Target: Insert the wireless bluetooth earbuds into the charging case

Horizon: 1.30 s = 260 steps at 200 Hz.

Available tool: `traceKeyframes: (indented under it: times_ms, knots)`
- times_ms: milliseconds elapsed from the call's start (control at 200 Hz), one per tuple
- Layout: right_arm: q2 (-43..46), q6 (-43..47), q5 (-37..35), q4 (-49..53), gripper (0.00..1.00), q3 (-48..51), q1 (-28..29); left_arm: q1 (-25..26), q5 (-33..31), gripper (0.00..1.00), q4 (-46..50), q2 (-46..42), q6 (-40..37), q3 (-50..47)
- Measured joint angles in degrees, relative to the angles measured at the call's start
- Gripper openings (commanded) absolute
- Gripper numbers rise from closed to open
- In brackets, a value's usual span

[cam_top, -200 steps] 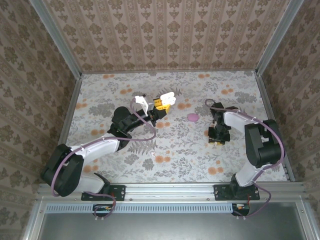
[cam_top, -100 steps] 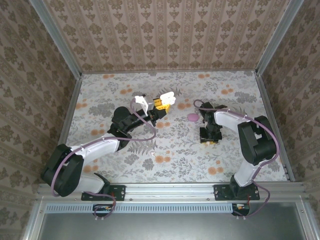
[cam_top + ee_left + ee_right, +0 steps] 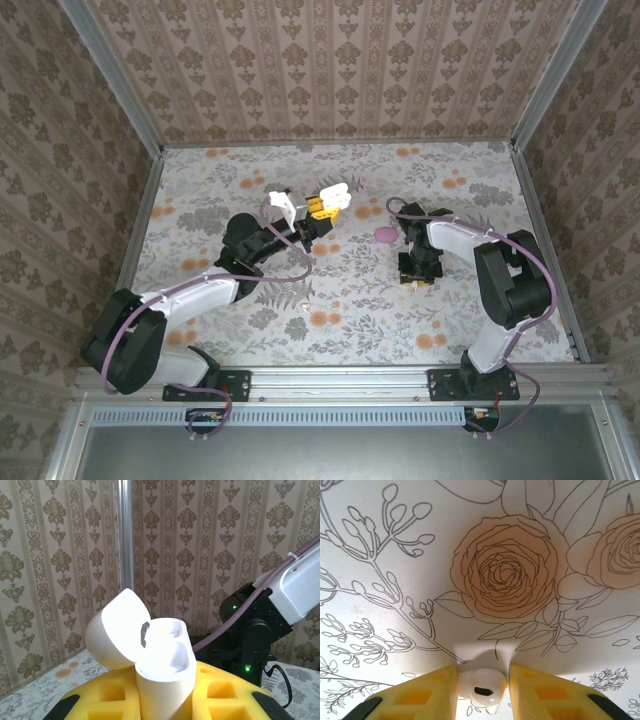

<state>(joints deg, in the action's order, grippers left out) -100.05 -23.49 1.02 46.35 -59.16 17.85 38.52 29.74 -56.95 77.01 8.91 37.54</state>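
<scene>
The left arm reaches from the near left corner toward the middle of the flower-printed surface. The left fingers are clamped on a white charging case, held above the surface. In the left wrist view the case stands upright between the two yellow pads, and its lid is swung open to the left, so the hollow seats inside show. Behind it rise the patterned wall and a metal corner post. The right arm sits at the right of that view.

Right of the case, a small pink rounded object lies on the surface, apart from both arms. Whether it is a bud or a case cannot be told.

Just right of it, the right fingers point straight down at the surface. In the right wrist view a white earbud sits between the yellow fingertips. They stand on both sides of it but do not yet grip it, below a large printed orange rose. Whether the bud touches the surface or is raised off it cannot be told.
</scene>
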Motion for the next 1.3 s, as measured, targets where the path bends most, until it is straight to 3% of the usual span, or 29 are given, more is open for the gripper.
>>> traceKeyframes:
  times_ms: [1185,1300]
  knots:
    - [-1.20,5.57,-1.66,0.87,0.38,-1.51,0.11,-0.04,-0.20,0.14,0.15,-0.63,0.00,-0.07]
    - [-1.20,5.57,-1.66,1.70,0.35,-1.44,0.22,-0.04,-0.20,0.14,0.39,-0.63,0.00,-0.07]
